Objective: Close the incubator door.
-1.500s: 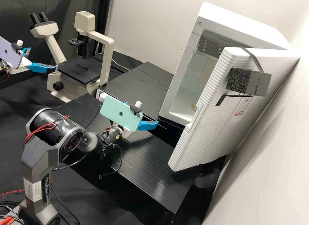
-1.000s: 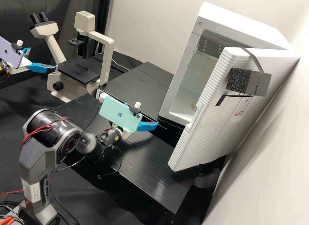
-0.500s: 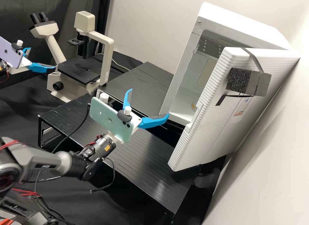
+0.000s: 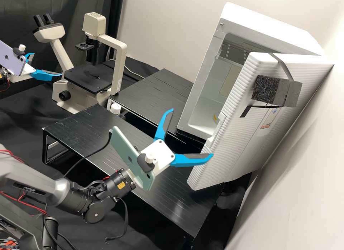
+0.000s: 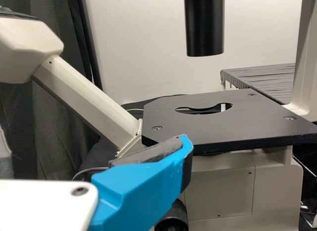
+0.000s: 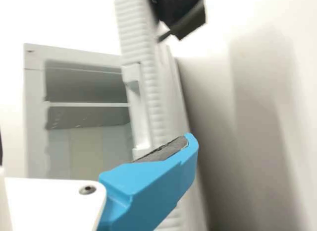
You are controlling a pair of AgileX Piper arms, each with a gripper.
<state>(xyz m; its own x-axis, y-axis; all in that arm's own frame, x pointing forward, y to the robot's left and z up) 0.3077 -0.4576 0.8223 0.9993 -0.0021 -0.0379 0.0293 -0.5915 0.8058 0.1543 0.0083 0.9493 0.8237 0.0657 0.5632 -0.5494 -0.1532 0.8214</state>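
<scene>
1. Now the right tool (image 4: 193,132) has swung round and out toward the door (image 4: 229,149), over the front stand (image 4: 179,203); half a second ago it was farther back and turned another way. Its two fingers are spread apart with nothing between them. One fingertip overlaps the door's free edge in the high view; whether they touch, I cannot tell.
2. The door itself has not shifted, so this looks like the approach, with the closing push still to come. The tool probably needs to get round to the outer face, since pressing on the inner side would only open it wider.
3. The left tool (image 4: 47,64) has stayed by the microscope (image 4: 118,63), fingers apart, empty.
4. The door stands wide open on the right of the high view, between the incubator's (image 4: 268,26) chamber and the wall (image 4: 304,178). It is white and ribbed, with a recessed handle (image 4: 216,130) along the free edge and a dark foam block (image 4: 265,89) strapped to its outer face.
</scene>
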